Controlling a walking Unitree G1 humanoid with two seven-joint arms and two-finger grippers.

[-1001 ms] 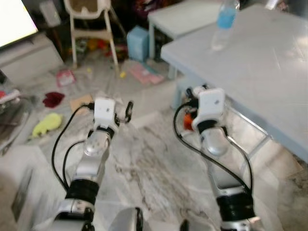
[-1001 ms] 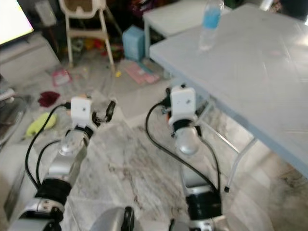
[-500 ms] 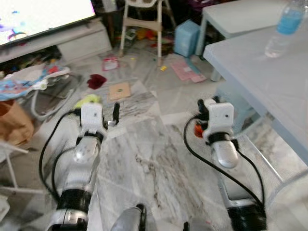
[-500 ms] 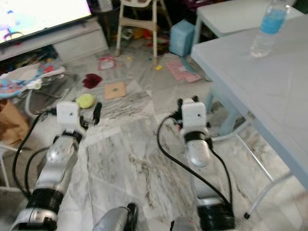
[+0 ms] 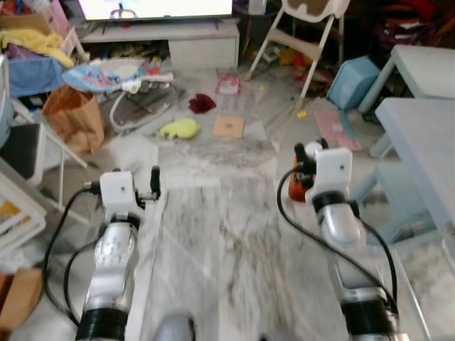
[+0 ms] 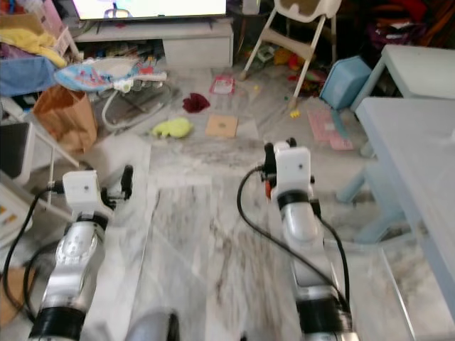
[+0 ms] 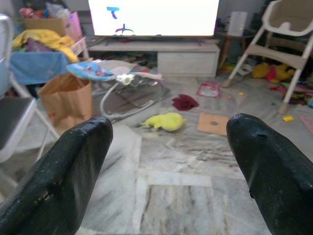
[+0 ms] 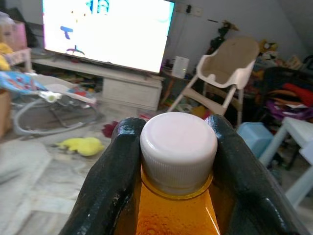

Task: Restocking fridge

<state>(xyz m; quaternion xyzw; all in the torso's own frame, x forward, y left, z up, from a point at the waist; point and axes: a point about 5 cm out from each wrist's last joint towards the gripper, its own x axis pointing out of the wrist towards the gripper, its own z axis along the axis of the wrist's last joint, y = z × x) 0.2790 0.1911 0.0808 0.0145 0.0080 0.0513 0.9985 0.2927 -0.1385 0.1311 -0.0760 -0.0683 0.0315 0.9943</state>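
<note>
An orange plastic bottle with a white ribbed cap (image 8: 178,147) is held clamped at the neck between the two black fingers of the right claw (image 8: 178,161), raised above the grey marble floor (image 5: 227,241). The left claw (image 7: 166,161) is held spread apart with nothing between its fingers, a yellow soft toy (image 7: 166,121) lying well beyond on the floor. A pale blue table (image 5: 423,135) is seen at the robot's right.

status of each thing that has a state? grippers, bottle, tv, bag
right gripper: shut on the orange bottle, at its neck
orange bottle: white cap on, held
left gripper: open, holding nothing
TV: switched on
brown paper bag: upright on the floor
highchair: standing
</note>
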